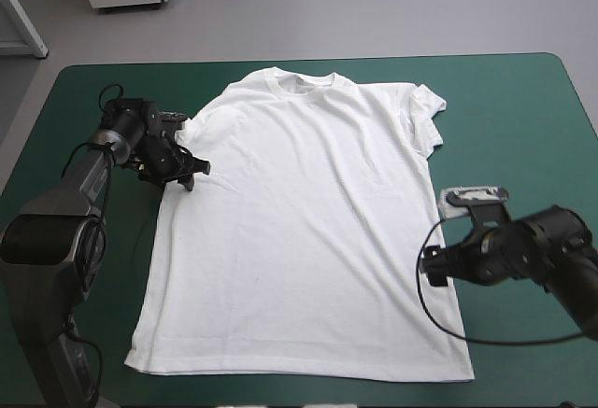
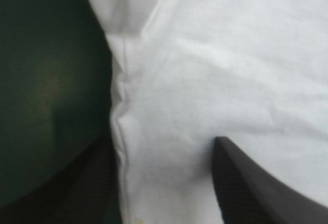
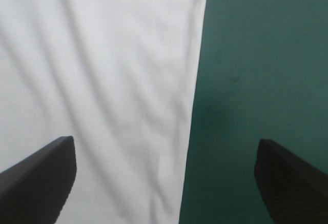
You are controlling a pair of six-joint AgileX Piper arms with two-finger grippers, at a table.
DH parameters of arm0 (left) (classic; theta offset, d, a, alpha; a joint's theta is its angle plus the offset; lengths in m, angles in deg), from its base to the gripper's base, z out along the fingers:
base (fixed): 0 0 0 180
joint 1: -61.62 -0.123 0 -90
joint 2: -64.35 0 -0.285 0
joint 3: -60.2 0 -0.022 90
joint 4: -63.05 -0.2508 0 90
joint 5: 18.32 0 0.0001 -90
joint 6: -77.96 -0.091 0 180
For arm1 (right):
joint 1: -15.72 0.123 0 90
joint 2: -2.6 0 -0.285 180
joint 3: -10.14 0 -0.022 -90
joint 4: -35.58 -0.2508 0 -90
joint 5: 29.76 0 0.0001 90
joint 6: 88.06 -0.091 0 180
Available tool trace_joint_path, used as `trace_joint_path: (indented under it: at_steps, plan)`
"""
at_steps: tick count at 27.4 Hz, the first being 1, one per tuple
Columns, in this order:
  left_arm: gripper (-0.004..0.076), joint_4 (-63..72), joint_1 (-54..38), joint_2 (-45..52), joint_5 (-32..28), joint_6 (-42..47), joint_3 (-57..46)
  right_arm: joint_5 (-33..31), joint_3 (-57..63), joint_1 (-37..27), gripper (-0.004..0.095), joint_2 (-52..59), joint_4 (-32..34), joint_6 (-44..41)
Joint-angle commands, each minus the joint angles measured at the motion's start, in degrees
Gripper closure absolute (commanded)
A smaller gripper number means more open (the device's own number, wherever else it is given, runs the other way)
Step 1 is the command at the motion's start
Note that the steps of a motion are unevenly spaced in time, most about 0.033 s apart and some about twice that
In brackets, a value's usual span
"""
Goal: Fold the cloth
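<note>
The T-shirt [image 1: 299, 231] lay spread flat across the middle of the frame on the teal-green cover [image 1: 523, 119], smooth apart from a few shallow creases. Its collar [image 1: 304, 79] pointed to the top of the picture, toward the table's far edge. Its hem [image 1: 299, 371] ran along near the bottom. The upper-right sleeve [image 1: 425, 114] was bunched and partly folded over on itself, while the upper-left sleeve [image 1: 199, 128] lay flatter.

The left gripper [image 1: 192, 173] sat at the left of the frame, at the shirt's side edge just under the upper-left sleeve. Seen from its own camera, its black fingers [image 2: 246, 183] stood moderately apart and held nothing. One was over bare cover and the other over white cloth. The shirt's rumpled side edge ran between them, and the sleeve seam lay just ahead.

The right gripper [image 1: 432, 266] was at the lower right of the frame, at the shirt's opposite side edge, somewhat below the middle of its length. Its fingertips [image 3: 36, 178] were spread wide and empty, one above the cloth and one above the cover, with the straight side edge passing between them.

From where I stood I could not tell whether the left gripper touched the fabric; the right one did not.
</note>
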Motion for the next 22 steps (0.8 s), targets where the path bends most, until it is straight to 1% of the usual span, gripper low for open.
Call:
trace_joint_path:
  at_steps: [1,2,4,5,9,14,18,22]
  plan:
    - [0.0546,1.12,0.03,2.19,-0.47,0.49,0.64,5.64,-8.69,-0.25,0.0022,-8.87,3.15,1.96]
    - [0.0625,1.12,0.03,2.19,-1.02,0.49,0.02,7.02,-11.80,-0.36,0.0025,-13.32,3.89,2.61]
    - [0.0720,1.12,0.03,2.19,-1.85,0.26,-1.13,8.33,-17.14,-1.78,0.0043,-20.93,3.30,4.22]
    - [0.0734,1.12,0.03,2.19,-1.99,0.14,-1.64,8.46,-19.07,-2.62,0.0055,-23.47,2.77,5.13]
    - [0.0732,1.12,0.03,2.19,-2.50,0.11,-2.68,8.26,-26.20,-6.71,0.0101,-31.83,-1.85,8.89]
    - [0.0733,1.12,0.03,2.19,-2.43,-0.04,-2.68,7.15,-34.04,-10.18,0.0109,-40.24,-6.24,11.26]
    - [0.0733,1.12,0.03,2.19,-2.43,-0.39,-2.68,5.72,-38.16,-10.61,0.0125,-45.54,-6.57,11.62]
    - [0.0733,1.12,0.03,2.19,-2.43,-0.39,-2.68,4.58,-40.10,-10.61,0.0188,-48.87,-10.09,13.22]
